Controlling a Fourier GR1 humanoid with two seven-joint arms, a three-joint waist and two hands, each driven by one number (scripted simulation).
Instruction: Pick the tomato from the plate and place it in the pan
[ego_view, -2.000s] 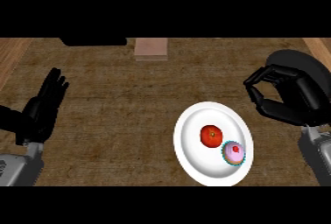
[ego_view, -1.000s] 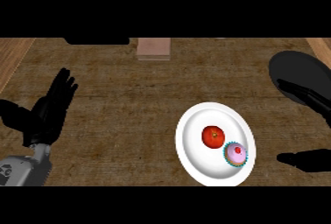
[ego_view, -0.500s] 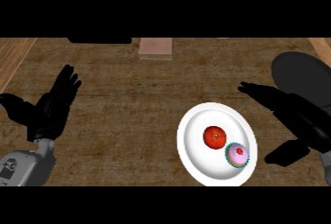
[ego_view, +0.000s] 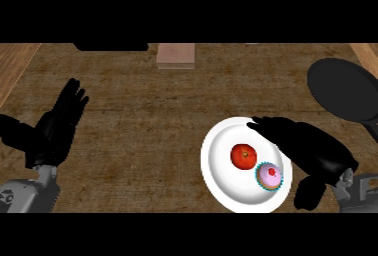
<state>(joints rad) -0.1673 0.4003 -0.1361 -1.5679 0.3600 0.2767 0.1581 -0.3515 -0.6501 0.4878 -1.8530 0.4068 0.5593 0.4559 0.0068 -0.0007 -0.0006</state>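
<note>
A red tomato (ego_view: 244, 156) lies near the middle of a white plate (ego_view: 221, 175) on the counter. A small cupcake (ego_view: 269, 176) with pink icing sits just right of it on the same plate. My right hand (ego_view: 310, 147) hovers over the plate's right rim, fingers stretched toward the upper left, thumb hanging low; it is open and holds nothing. The fingertips reach just above and right of the tomato. The dark pan (ego_view: 342, 96) lies at the right edge, beyond the hand. My left hand (ego_view: 50, 132) rests open at the left, fingers up.
A pinkish block (ego_view: 176, 55) stands at the counter's far edge, with a dark object (ego_view: 111, 46) to its left. Lighter wooden strips (ego_view: 15, 60) border the counter on both sides.
My right hand has opened out from a curled pose near the pan and come left and down over the plate's right side. The left hand shifted slightly; tomato and cupcake stayed put.
</note>
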